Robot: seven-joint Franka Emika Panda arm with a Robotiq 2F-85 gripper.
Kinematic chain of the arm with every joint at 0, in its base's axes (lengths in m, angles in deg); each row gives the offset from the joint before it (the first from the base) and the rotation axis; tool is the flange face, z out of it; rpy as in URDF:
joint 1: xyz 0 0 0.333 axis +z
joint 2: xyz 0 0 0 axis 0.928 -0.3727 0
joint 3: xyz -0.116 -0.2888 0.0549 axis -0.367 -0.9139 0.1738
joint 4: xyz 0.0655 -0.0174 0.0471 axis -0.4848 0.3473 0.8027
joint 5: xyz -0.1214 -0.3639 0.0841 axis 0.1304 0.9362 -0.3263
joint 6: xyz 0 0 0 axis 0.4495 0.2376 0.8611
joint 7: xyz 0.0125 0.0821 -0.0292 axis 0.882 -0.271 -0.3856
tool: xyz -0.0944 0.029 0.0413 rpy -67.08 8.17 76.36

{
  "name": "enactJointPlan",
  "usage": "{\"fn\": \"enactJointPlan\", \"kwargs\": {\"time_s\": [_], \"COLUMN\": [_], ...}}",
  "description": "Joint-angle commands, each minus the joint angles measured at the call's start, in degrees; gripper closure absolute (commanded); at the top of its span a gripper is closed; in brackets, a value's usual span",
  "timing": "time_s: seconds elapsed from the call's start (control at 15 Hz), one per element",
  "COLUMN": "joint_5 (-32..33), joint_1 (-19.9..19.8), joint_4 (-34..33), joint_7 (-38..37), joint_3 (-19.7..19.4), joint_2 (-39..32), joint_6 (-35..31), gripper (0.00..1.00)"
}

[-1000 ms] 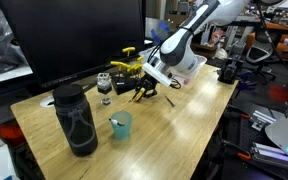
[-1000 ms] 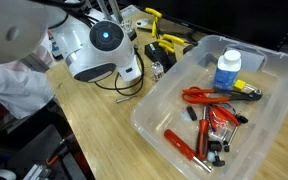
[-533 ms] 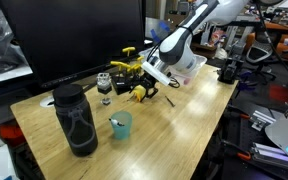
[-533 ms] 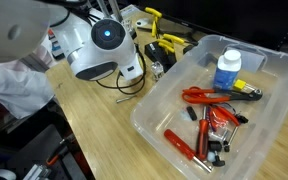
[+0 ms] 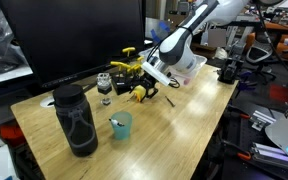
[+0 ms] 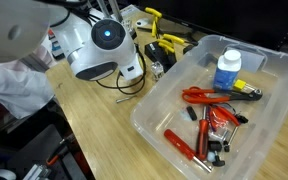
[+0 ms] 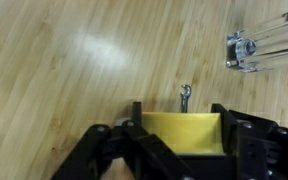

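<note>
The gripper (image 7: 179, 112) stands with jaws apart over the desk (image 7: 64, 60), a yellow object (image 7: 184, 132) between them; a clear object with metal fittings stands at two o'clock.

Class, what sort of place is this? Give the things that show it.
Probably a lab or workshop: a bin of pliers, a big monitor, a robot arm over a wooden bench.
</note>
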Motion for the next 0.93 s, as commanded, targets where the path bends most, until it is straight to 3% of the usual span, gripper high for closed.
{"fn": "enactJointPlan", "kwargs": {"time_s": [0.0,0.13,0.67,0.87], "joint_5": [-1.8,-1.9,-3.2,-5.8], "joint_1": [0.9,1.5,-4.9,-4.1], "joint_4": [1.0,2.2,8.2,11.0], "joint_7": [1.6,2.1,4.3,2.6], "joint_3": [-0.5,-0.7,9.5,9.6], "joint_2": [-2.1,-4.0,-7.4,-12.7], "joint_6": [-1.3,-2.6,-4.4,-6.0], "gripper": [0.05,0.00,0.00,0.00]}}
